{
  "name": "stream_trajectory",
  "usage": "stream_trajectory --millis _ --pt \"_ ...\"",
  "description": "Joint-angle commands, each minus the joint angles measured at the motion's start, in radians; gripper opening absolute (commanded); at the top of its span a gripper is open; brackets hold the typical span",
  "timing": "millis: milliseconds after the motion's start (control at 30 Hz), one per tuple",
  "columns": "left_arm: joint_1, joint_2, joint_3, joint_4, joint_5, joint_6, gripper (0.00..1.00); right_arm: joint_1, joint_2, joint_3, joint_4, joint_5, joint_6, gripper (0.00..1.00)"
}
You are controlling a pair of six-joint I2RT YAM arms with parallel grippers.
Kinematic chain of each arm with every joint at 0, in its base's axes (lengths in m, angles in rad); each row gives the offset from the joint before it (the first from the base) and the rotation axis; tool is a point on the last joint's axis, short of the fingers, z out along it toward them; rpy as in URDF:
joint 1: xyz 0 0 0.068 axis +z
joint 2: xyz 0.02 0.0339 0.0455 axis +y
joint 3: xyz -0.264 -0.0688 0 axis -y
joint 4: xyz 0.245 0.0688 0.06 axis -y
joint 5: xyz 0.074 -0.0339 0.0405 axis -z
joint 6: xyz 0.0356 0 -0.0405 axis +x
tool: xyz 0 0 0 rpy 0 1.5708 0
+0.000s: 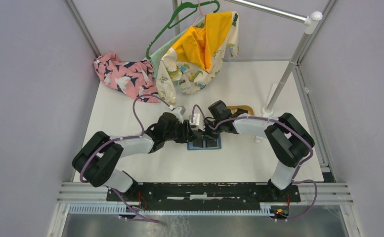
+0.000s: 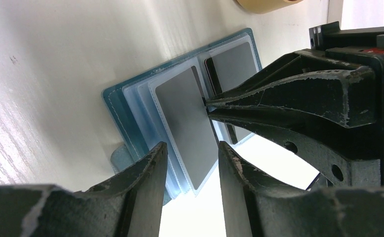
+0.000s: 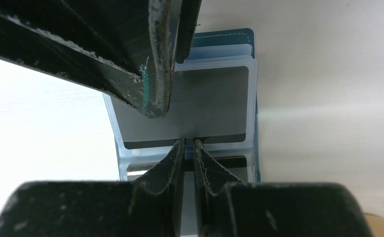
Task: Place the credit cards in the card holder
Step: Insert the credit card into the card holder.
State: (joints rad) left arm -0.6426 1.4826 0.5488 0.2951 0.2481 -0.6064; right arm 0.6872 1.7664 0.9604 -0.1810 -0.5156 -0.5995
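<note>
1. Near the middle of the tabletop [image 1: 249,89], slightly toward its near edge: open card holder [image 1: 204,144], grey card [image 2: 187,123] in sleeve.
2. Right fingers [image 3: 175,163] nearly together at card's edge; left fingers [image 2: 148,173] apart, straddling it.
3. Judged mid-insertion; next, push straight, gently.

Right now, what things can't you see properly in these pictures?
- Top view: the card holder is mostly under the left tool and right tool; cards too small to count.
- Left wrist view: the tan tray is cut off by the top edge.
- Right wrist view: the lower card sits partly behind the right tool's fingers, which are nearly together at the grey card's edge.
</note>
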Motion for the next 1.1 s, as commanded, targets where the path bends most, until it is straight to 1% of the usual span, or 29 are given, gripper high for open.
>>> stream_trajectory --millis 0,100,533,767,867,1067 --pt "0.005 0.001 0.025 0.062 0.042 -0.042 0.48 0.002 0.016 0.025 -0.013 0.004 -0.007 0.16" --pt "0.005 -0.006 0.025 0.062 0.045 -0.044 0.46 0.001 0.016 0.026 -0.014 0.004 -0.007 0.16" --pt "0.005 0.002 0.021 0.089 0.087 -0.061 0.46 0.000 0.010 0.027 -0.015 -0.006 -0.001 0.16" --pt "0.005 -0.014 0.021 0.103 0.124 -0.069 0.46 -0.010 -0.018 0.030 -0.011 -0.066 0.016 0.19" --pt "0.005 -0.002 0.021 0.118 0.137 -0.077 0.48 -0.027 -0.041 0.030 -0.007 -0.097 0.031 0.21" --pt "0.004 0.022 0.020 0.158 0.162 -0.098 0.56 -0.074 -0.088 0.023 0.001 -0.162 0.054 0.24"
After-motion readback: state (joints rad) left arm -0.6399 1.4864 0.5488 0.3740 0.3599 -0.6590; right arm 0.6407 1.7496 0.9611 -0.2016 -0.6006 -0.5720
